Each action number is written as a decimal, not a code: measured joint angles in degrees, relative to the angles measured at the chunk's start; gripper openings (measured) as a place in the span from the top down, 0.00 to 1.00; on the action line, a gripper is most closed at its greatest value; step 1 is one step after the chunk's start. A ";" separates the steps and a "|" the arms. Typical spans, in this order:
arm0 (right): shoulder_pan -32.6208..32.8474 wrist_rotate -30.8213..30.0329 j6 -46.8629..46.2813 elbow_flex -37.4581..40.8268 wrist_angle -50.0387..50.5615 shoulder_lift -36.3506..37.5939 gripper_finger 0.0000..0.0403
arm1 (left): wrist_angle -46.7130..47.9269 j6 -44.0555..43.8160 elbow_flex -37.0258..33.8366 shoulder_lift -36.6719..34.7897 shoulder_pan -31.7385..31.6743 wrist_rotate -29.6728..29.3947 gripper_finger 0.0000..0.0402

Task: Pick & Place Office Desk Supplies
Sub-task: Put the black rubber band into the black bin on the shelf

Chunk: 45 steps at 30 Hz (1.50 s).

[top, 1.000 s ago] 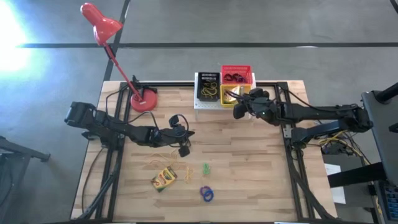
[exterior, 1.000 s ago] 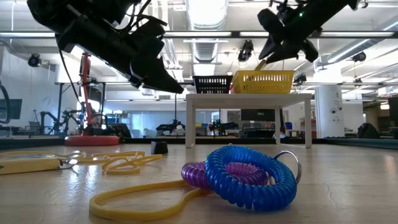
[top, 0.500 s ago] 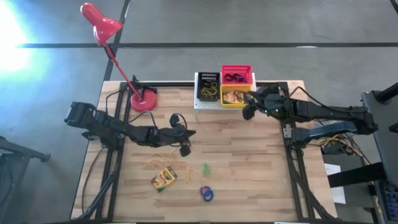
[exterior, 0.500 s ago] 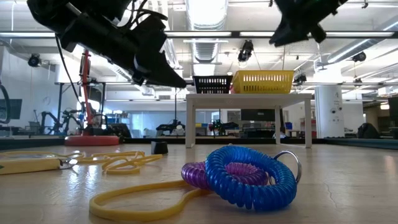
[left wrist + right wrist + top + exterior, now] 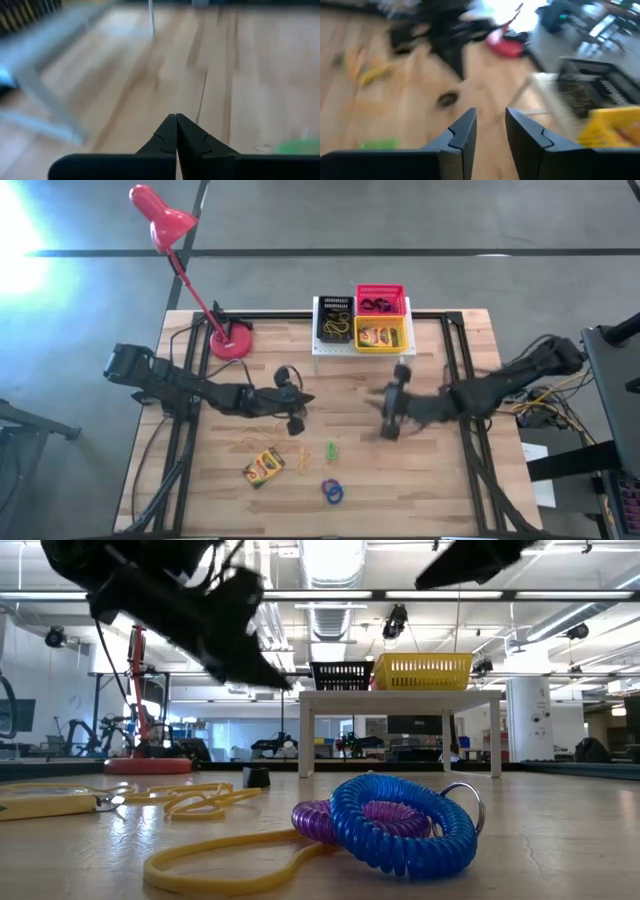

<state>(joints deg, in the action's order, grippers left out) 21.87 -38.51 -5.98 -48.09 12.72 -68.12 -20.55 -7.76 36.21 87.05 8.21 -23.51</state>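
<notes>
Fingers of my right gripper [image 5: 388,420] parted, empty, over bare table [image 5: 430,480]; left gripper [image 5: 297,412] pressed shut beside yellow rubber bands [image 5: 262,436]; green binder clip between us.

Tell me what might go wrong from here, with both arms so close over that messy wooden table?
1. The right gripper, empty with a gap between its fingers, is swinging fast toward the shut left gripper; they might collide.
2. The small green binder clip lies between them, so either arm could knock it.
3. The thin yellow rubber bands lie tangled beside the flat yellow-and-green crayon box; a grab may lift several.
</notes>
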 joint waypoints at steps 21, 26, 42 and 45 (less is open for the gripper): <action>2.99 -0.06 -12.18 0.32 2.08 -14.66 0.76 | 17.13 4.66 1.79 2.02 -2.79 12.75 0.61; 2.99 -0.06 -12.26 0.32 1.93 -16.55 0.78 | 16.92 3.50 1.81 3.78 -3.43 14.16 0.48; 2.99 -0.52 -12.07 1.03 1.94 -17.03 0.78 | 13.33 0.37 2.21 8.46 -3.32 14.58 0.92; 3.00 -0.52 -13.12 2.31 1.96 -17.03 0.78 | 13.89 0.23 2.79 7.87 -3.30 14.93 0.98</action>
<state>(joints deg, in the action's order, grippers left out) 24.87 -39.03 -19.10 -45.78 14.68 -85.14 -6.66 -7.53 38.99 94.92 4.91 -8.58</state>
